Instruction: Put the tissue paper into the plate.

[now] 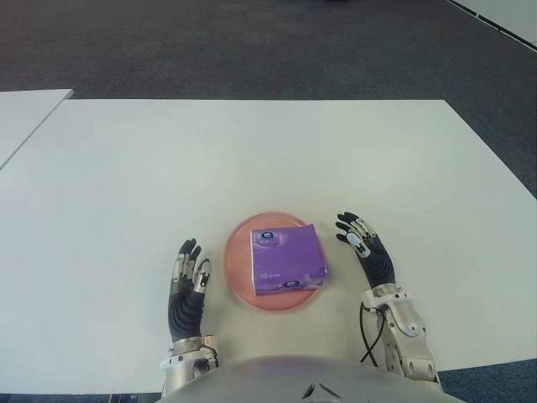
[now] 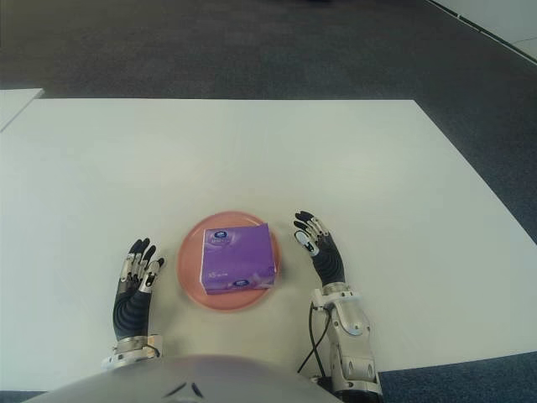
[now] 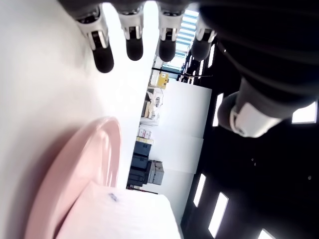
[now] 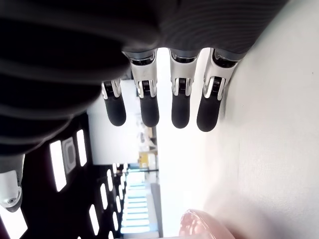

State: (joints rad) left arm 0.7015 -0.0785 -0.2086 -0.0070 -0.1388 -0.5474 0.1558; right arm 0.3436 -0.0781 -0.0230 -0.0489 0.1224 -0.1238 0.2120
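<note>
A purple pack of tissue paper (image 1: 287,259) lies flat inside the pink plate (image 1: 239,260) near the table's front edge. My left hand (image 1: 188,285) shows just left of the plate, fingers straight and spread, holding nothing. To the right of the plate my right hand (image 1: 365,250) is likewise open and apart from the pack. The left wrist view shows the plate's rim (image 3: 94,159) with the pack's pale side (image 3: 124,216) close by. Only a sliver of the plate (image 4: 202,226) shows in the right wrist view.
The white table (image 1: 252,159) stretches far ahead of the plate. A second white table (image 1: 21,117) stands at the far left, across a narrow gap. Dark carpet (image 1: 252,42) lies beyond. A black cable (image 1: 367,332) hangs by my right forearm.
</note>
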